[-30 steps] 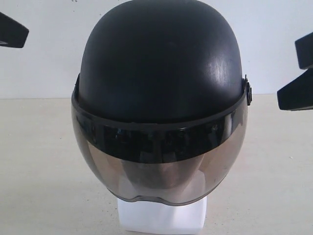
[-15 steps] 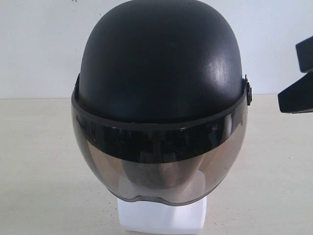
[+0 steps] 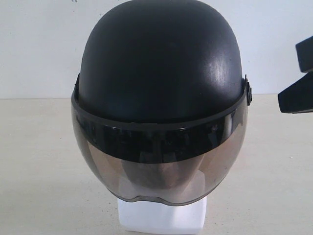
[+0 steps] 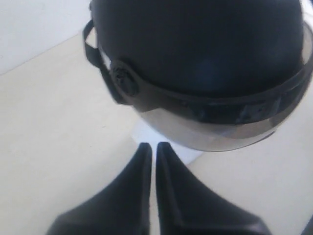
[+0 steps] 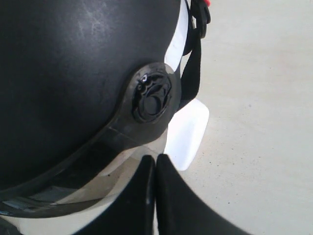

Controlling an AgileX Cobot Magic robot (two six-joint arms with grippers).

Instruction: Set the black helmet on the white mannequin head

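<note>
Shell of black helmet point(image 3: 161, 63) matt, faintly scuffed, dull sheen; visor point(image 3: 159, 169) smooth glossy smoky plastic, reflective; visor pivot point(image 5: 152, 98) moulded black plastic, semi-gloss; chin strap point(image 5: 194, 63) looks like cloth webbing; white mannequin head point(image 3: 161, 219) smooth, plastic-looking; bench point(image 3: 44, 161) pale, matt, finely speckled.

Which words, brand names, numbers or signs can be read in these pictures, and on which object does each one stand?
No readable text appears in any view.
The black helmet: plain matte shell, no brand or number.
Its smoky visor: no print.
The visor pivot: some raised marks, too small and blurred to read.
The white mannequin head: only the bare neck base shows, with no label.
</note>
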